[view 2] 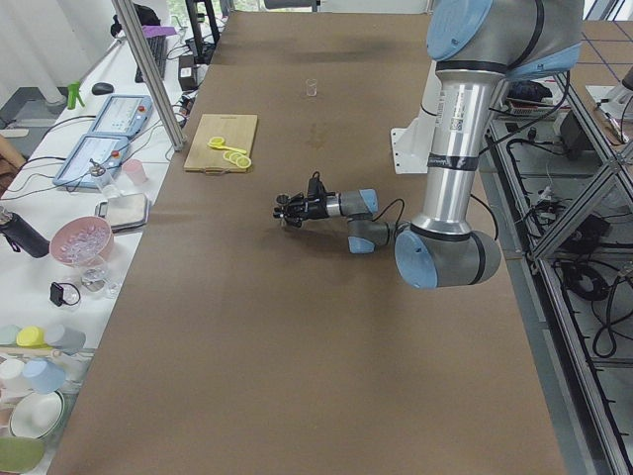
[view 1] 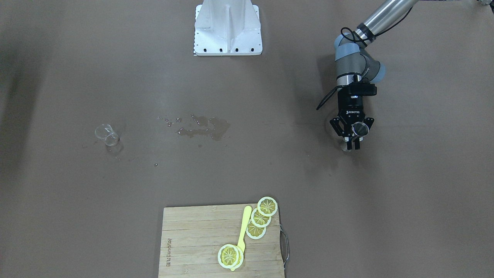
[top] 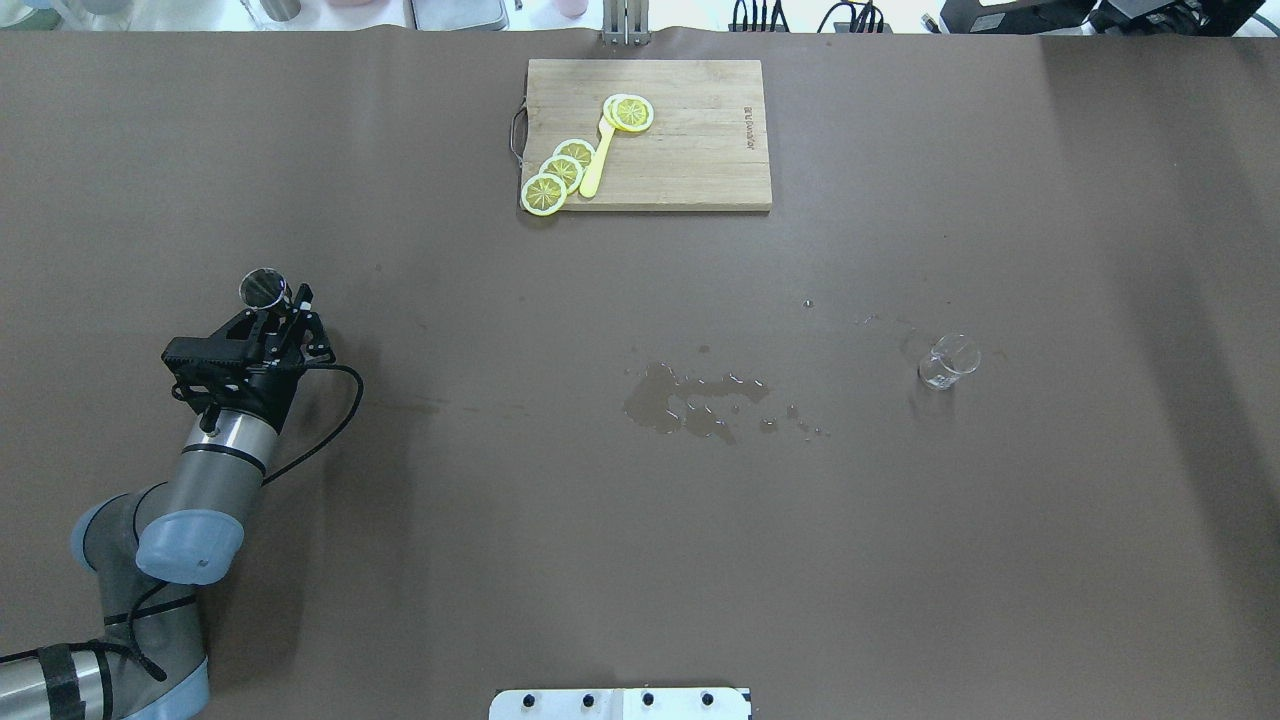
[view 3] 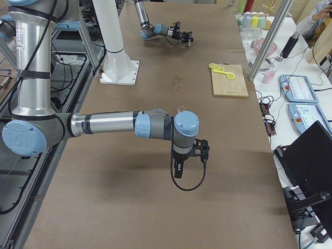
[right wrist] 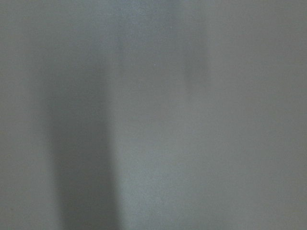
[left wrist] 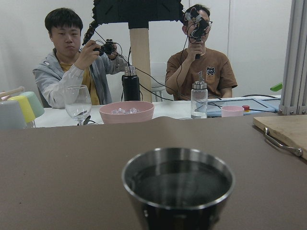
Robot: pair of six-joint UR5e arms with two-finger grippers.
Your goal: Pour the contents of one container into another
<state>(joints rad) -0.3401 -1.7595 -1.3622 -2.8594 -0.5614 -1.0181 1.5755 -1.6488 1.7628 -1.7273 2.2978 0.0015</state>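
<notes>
A small metal cup (view 1: 360,128) stands upright at the table's left end, and my left gripper (view 1: 353,145) lies level with the table and is shut on the cup's lower part. From overhead the cup's rim (top: 263,288) shows just past the gripper (top: 292,306). The cup (left wrist: 178,188) fills the bottom of the left wrist view, its inside dark. A clear glass beaker (top: 947,361) stands alone far to the right. My right gripper (view 3: 178,170) hangs well above the table away from the beaker; whether it is open or shut I cannot tell. The right wrist view is a grey blur.
A water spill (top: 690,400) wets the middle of the table. A wooden cutting board (top: 690,150) with lemon slices (top: 560,172) and a yellow utensil lies at the far edge. Two people sit beyond the table's far edge behind a pink bowl (left wrist: 126,111), a wine glass and bottles.
</notes>
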